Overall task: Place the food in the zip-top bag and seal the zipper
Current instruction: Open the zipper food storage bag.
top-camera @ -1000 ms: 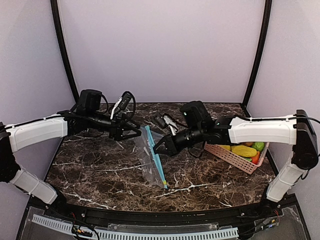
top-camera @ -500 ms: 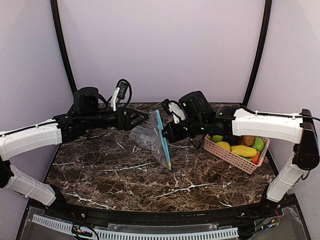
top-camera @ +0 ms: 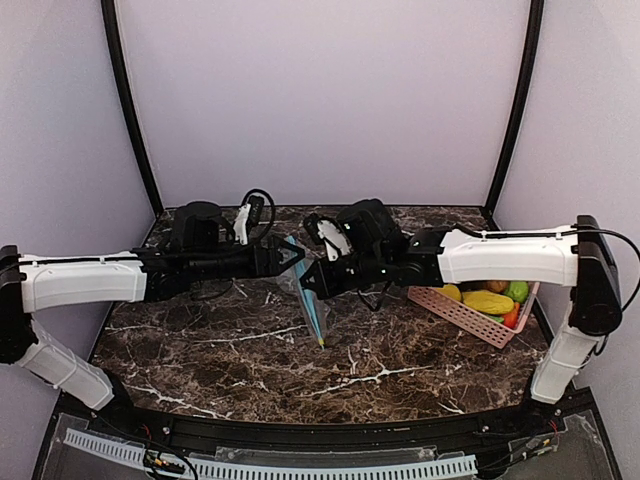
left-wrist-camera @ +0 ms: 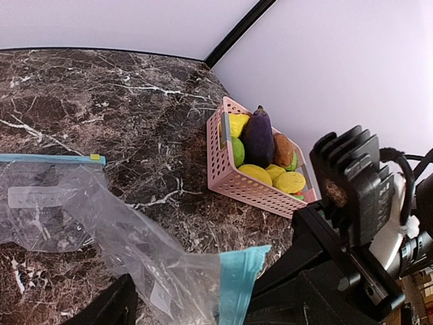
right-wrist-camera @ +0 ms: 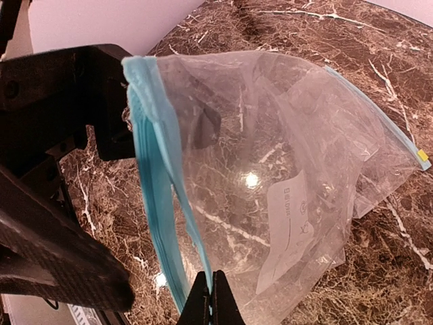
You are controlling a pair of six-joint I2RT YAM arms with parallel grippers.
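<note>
You have the zip-top bag (top-camera: 312,305) hoisted over the middle of the dark marble worktop (top-camera: 200,360). Its lowest corner points down at the stone on the near side, and its blue zipper strip (right-wrist-camera: 157,176) climbs away from you, so the long axis runs near to far and steeply upward. Your right hand (top-camera: 306,290) is clamped tight on that strip from the right. In its wrist view the fingertips (right-wrist-camera: 211,301) meet on the strip's lower end while the clear body balloons open beyond it. Your left hand (top-camera: 292,257) reaches in from the left at the strip's upper end, fingers spread wide, with bag film passing between them and no visible grip on anything. Past the mouth the bag sags toward the stone, a thin blue edge there ending in a yellow tab (left-wrist-camera: 95,157). The food (top-camera: 488,300) sits at the right, well apart from the bag, heaped in a pink slatted basket (top-camera: 455,315). A purple eggplant (left-wrist-camera: 258,135) lies on top, stem end up, with yellow, green and brown pieces packed round it.
</note>
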